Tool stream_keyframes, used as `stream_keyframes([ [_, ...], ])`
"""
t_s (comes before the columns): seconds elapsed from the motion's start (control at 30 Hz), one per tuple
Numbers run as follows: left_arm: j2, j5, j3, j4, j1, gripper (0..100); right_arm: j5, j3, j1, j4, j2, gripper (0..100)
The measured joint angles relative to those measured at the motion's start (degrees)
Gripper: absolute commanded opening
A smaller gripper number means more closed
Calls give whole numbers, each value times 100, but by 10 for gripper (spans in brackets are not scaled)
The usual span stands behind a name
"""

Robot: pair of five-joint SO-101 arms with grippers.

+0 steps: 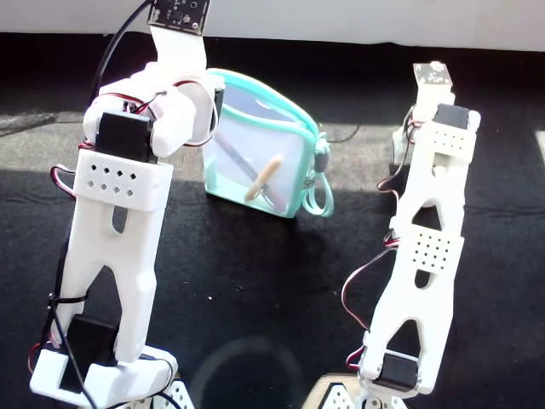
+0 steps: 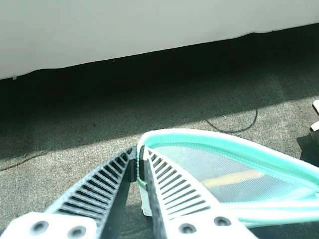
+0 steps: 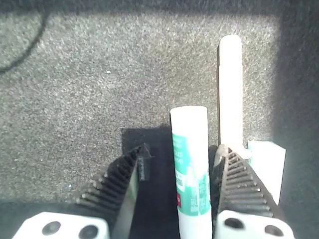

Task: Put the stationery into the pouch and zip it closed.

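left gripper (image 2: 138,153): jaws pinched shut on the mint pouch (image 2: 232,169) zip rim | right gripper (image 3: 182,149): jaws wide open, glue stick (image 3: 190,169) lying between them on the counter (image 3: 75,74), loose | pouch sits by the left arm

Pouch (image 1: 255,128) rim in left pincer (image 2: 137,152), glue stick (image 3: 190,164) btwn right pincer (image 3: 182,150) tips
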Motion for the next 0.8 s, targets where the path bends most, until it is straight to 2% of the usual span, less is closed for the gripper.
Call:
stream_keyframes([
  [0.13, 0, 0, 0, 0, 0, 13, 26, 0, -35, 18, 105, 139],
  [0.33, 0, 0, 0, 0, 0, 13, 888, -9, -237, 448, 97, 40],
  [0.63, 0, 0, 0, 0, -53, 13, 967, 0, -387, 1248, -440, 37],
  [0.8, 0, 0, 0, 0, -53, 13, 431, 0, -378, 1310, -747, 93],
])
